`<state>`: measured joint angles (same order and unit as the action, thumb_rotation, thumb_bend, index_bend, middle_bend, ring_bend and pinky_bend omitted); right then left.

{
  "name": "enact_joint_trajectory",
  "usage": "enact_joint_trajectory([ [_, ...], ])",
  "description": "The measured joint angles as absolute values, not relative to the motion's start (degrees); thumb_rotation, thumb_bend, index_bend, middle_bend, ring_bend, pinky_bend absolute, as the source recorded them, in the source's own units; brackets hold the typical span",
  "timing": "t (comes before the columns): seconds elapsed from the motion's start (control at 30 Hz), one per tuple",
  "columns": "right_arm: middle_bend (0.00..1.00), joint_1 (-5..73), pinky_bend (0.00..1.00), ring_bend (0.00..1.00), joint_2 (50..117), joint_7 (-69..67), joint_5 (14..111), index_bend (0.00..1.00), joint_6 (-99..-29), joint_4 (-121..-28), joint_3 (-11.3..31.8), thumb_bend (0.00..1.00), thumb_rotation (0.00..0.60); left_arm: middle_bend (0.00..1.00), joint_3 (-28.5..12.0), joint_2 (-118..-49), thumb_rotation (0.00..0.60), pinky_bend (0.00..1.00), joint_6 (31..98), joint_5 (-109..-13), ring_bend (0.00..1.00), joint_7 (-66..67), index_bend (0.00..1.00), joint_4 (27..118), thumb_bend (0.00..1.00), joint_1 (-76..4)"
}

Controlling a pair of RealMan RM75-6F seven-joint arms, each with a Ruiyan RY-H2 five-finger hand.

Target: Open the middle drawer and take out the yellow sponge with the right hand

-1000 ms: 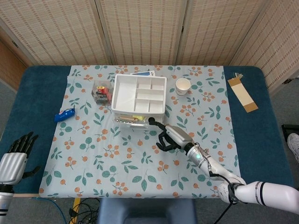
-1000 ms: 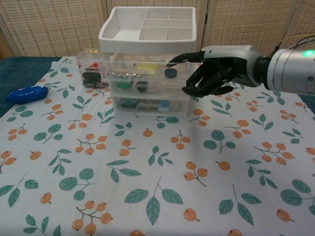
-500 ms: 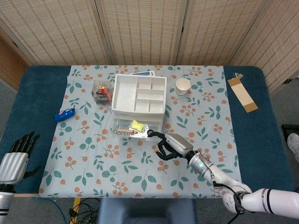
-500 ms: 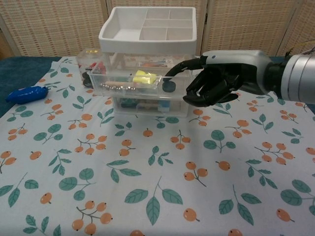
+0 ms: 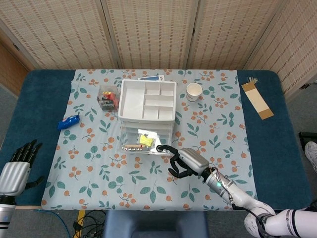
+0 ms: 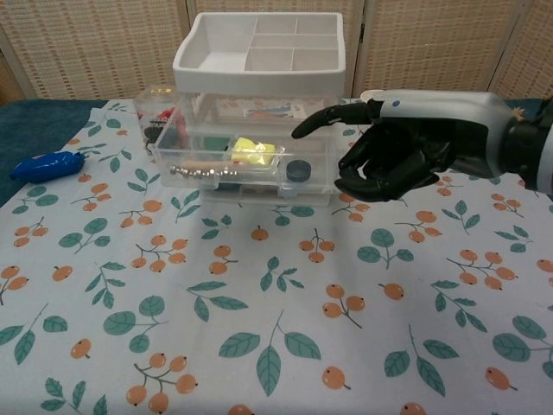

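The middle drawer (image 6: 242,164) of the clear drawer unit (image 5: 147,119) is seen pulled out toward the near side, under the white divided tray (image 5: 147,99) on top. The yellow sponge (image 6: 254,152) is seen lying inside the open drawer, right of centre, beside a string of metal beads (image 6: 207,170) along the front wall and a dark round object (image 6: 298,170) at the right end. The right hand (image 6: 393,151) is positioned just right of the drawer's front corner, one finger extended toward it and the others curled in; nothing is held, and contact with the drawer cannot be told. The left hand (image 5: 17,166) is seen at the near left edge of the table, fingers spread and empty. On the floral cloth (image 5: 99,163), a blue object (image 5: 68,121) is found to the left, a paper cup (image 5: 194,91) just right of the unit
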<state>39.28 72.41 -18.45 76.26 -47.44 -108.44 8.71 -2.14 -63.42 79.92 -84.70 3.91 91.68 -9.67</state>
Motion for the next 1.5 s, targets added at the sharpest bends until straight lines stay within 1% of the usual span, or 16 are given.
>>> enact_joint_trajectory([
  [0.17,0.71,38.6,0.96,0.9,70.5,-18.9,78.5,0.0,-48.2,-110.0,8.0,0.47,0.6,0.0,-2.1,-63.4,0.6,0.1,80.2,-84.8,0.04,3.8,0.02,91.7,0.18,-9.6],
  [0.3,0.7,38.5,0.96,0.9,68.6,-19.8,79.8,0.0,-48.7,-111.7,8.2,0.45,0.6,0.0,-2.2,-63.2,0.6,0.1,80.3,-84.9,0.04,3.7,0.02,91.7,0.18,-9.5],
  [0.5,0.7,40.3,0.96,0.9,63.4,-17.5,81.2,0.0,-49.0,-114.8,11.3,0.43,0.6,0.0,-2.4,-62.9,0.6,0.1,80.7,-85.1,0.04,3.4,0.02,91.9,0.18,-9.6],
  [0.53,0.71,40.9,0.96,0.9,62.6,-16.6,81.0,0.01,-48.8,-115.1,11.9,0.42,0.6,0.0,-2.4,-62.9,0.6,0.1,80.7,-85.2,0.04,3.4,0.02,92.0,0.18,-9.6],
  [0.67,0.73,44.7,0.96,0.9,60.6,-10.8,78.3,0.11,-46.6,-115.8,15.0,0.42,0.6,0.0,-2.3,-62.7,0.6,0.1,80.9,-85.4,0.04,3.3,0.02,92.2,0.18,-9.5],
  [0.8,0.76,48.9,0.99,0.91,59.8,-3.9,74.2,0.16,-43.5,-115.0,16.7,0.4,0.6,0.0,-2.3,-62.4,0.6,0.1,81.2,-85.5,0.04,3.2,0.02,92.4,0.18,-9.3],
  [0.9,0.79,52.3,1.0,0.94,60.1,2.2,70.9,0.2,-41.5,-113.5,17.1,0.39,0.6,0.0,-2.3,-62.3,0.6,0.1,81.6,-85.5,0.04,3.1,0.02,92.5,0.18,-9.1],
  [1.03,0.81,56.9,1.0,0.97,61.7,10.5,64.7,0.21,-40.1,-111.0,16.9,0.39,0.6,0.0,-2.1,-62.1,0.6,0.1,81.8,-85.4,0.04,2.9,0.02,92.5,0.18,-8.8],
  [1.17,0.83,61.6,1.0,0.98,64.5,18.1,57.9,0.22,-39.5,-107.8,15.6,0.39,0.6,0.0,-2.1,-62.1,0.6,0.1,82.0,-85.3,0.04,2.7,0.02,92.3,0.18,-8.6],
  [1.23,0.85,63.2,1.0,0.99,65.7,21.1,56.3,0.22,-39.7,-106.5,14.8,0.39,0.6,0.0,-2.1,-62.1,0.6,0.1,82.0,-85.2,0.04,2.6,0.02,92.3,0.18,-8.5],
  [1.5,0.88,68.8,1.0,1.0,71.4,33.5,52.3,0.24,-42.6,-100.4,10.7,0.3,0.6,0.0,-2.0,-62.2,0.6,0.1,82.1,-85.1,0.04,2.4,0.03,92.0,0.18,-8.2],
])
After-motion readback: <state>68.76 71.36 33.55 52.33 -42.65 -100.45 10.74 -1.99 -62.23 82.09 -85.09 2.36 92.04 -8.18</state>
